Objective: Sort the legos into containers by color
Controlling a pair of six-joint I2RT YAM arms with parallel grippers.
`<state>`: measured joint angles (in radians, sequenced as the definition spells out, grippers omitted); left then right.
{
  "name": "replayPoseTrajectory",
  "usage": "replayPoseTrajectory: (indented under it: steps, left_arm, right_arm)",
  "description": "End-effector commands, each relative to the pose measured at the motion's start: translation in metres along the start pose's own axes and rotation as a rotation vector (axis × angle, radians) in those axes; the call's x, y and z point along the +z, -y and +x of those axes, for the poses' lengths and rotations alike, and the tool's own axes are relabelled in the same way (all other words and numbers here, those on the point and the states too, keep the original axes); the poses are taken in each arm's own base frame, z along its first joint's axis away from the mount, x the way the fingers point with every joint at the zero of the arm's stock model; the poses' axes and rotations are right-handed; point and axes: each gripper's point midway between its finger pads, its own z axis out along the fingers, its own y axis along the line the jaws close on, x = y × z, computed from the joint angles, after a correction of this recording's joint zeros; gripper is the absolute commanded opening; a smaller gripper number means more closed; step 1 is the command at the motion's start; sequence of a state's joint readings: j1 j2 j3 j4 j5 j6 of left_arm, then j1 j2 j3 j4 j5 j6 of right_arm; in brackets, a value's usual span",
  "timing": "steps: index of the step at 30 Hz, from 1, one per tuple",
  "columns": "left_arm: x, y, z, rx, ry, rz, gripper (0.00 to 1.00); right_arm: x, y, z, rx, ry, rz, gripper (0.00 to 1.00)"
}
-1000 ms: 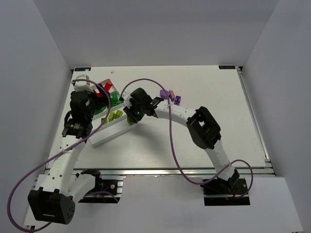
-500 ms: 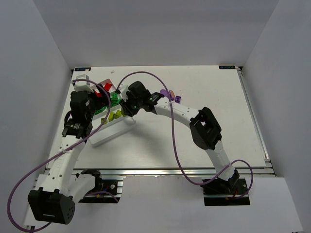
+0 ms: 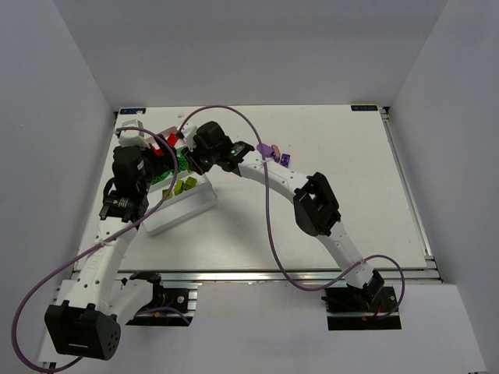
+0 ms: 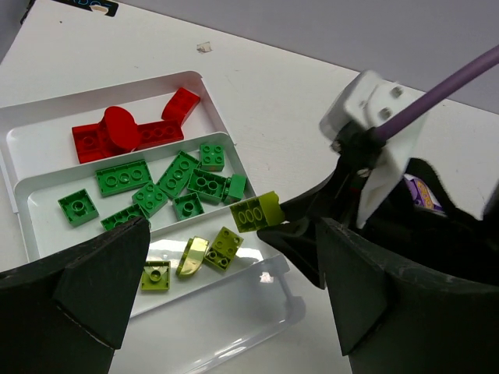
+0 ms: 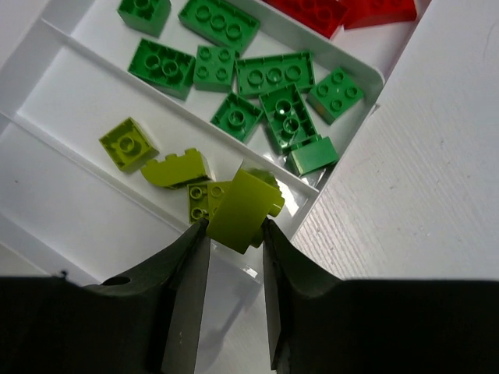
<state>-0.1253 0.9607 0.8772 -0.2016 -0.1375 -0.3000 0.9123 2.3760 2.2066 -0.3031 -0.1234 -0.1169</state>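
The white divided tray (image 3: 178, 216) lies at the left of the table. Red legos (image 4: 125, 132) fill its far compartment, green legos (image 4: 179, 175) the one beside it, and three yellow-green legos (image 4: 193, 255) the third. My right gripper (image 5: 234, 230) is shut on a yellow-green brick (image 5: 243, 209), tilted, a little above the right end of the yellow-green compartment. In the top view the right gripper (image 3: 191, 162) hangs over the tray. My left gripper (image 4: 232, 257) stands open above the tray's far left part and holds nothing. A purple lego (image 3: 285, 159) and a pinkish one (image 3: 269, 149) lie on the table.
The tray's nearest compartment (image 4: 234, 335) holds nothing. The right arm's purple cable (image 3: 273, 226) loops over the table's middle. The right arm's forearm (image 3: 257, 167) stretches from the tray's right end across toward the purple lego.
My right gripper has carried the yellow-green brick leftward and farther away, from the tray's right end to over its compartments. The left arm has not moved.
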Motion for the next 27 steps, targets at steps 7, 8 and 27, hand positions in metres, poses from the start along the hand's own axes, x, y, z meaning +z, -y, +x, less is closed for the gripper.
replayPoseTrajectory:
  steps: [7,8,27]
  left_arm:
    - [-0.002,-0.001,-0.004,0.002,0.015,-0.002,0.98]
    - [-0.002,-0.002,-0.005,0.002,0.018,-0.002,0.98]
    - [-0.006,0.002,-0.009,-0.004,0.036,0.016,0.98]
  right_arm:
    - [0.006,0.010,0.026,-0.031,-0.062,0.067,0.31]
    - [0.007,0.011,0.031,-0.032,-0.073,0.073,0.34]
    - [-0.092,0.096,0.024,-0.059,-0.008,0.155,0.89]
